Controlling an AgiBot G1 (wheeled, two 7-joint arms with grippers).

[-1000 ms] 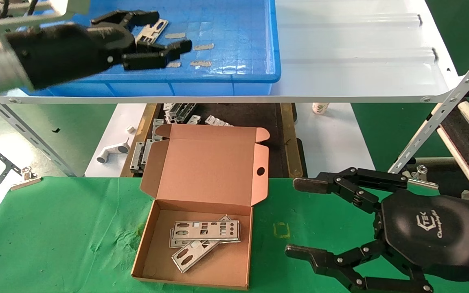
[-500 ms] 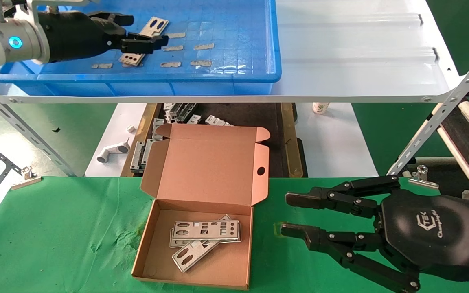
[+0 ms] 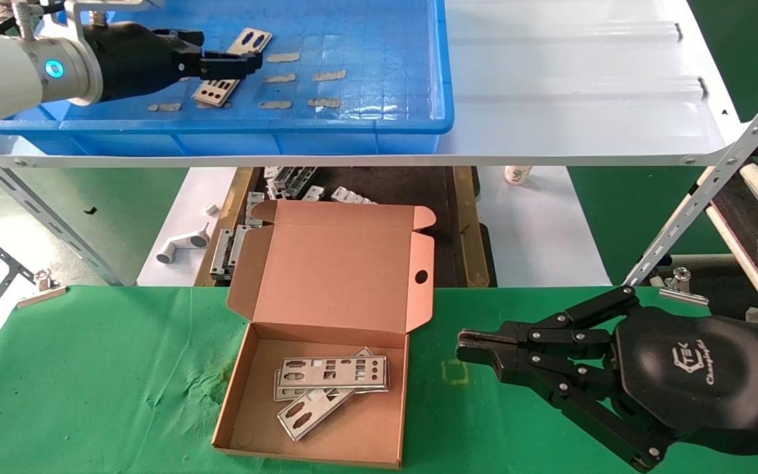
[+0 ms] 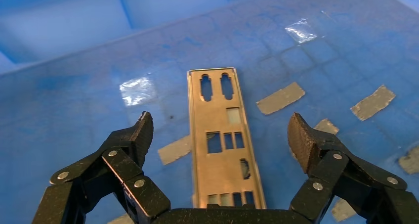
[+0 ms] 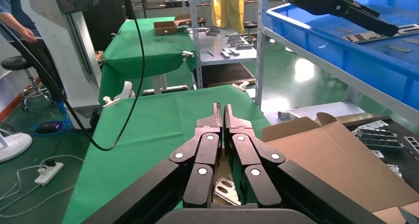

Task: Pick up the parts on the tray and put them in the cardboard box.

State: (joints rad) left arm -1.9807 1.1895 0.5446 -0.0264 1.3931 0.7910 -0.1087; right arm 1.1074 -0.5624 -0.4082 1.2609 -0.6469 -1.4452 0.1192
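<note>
Parts of thin, flat silver metal punched with slots and holes are split between two places: one plate (image 3: pixel 231 66) lies on the grid floor of the large bright-blue plastic tray (image 3: pixel 353 122) up on the white metal shelf (image 3: pixel 583 85), and a few more (image 3: pixel 329 385) are already stacked in the small brown cardboard box (image 3: pixel 316 342) on the green cloth (image 3: pixel 89 382) below.

At the far left, the left gripper (image 3: pixel 224 62) has dropped from above the tray a second ago to sit low over that lone plate. In the left wrist view its black fingers (image 4: pixel 136 135) stand wide apart, one on each long side of the plate (image 4: pixel 222 140), not yet touching it. That suggests the grasp is about to be made — the approach looks finished, the closing not begun.

Tan tape strips (image 3: pixel 326 76) are stuck to the tray floor close by, one partly under the plate's edge; being flat, they should hinder little, though a plate lying flush may be hard to get under. The tray's raised rim is the main thing to clear on the way out.

Below, the box lid stands open, so the drop is unobstructed.

To the right, the right gripper (image 3: pixel 468 345) — spread a second ago — has folded its fingers together, empty, over the cloth just beside the box.
</note>
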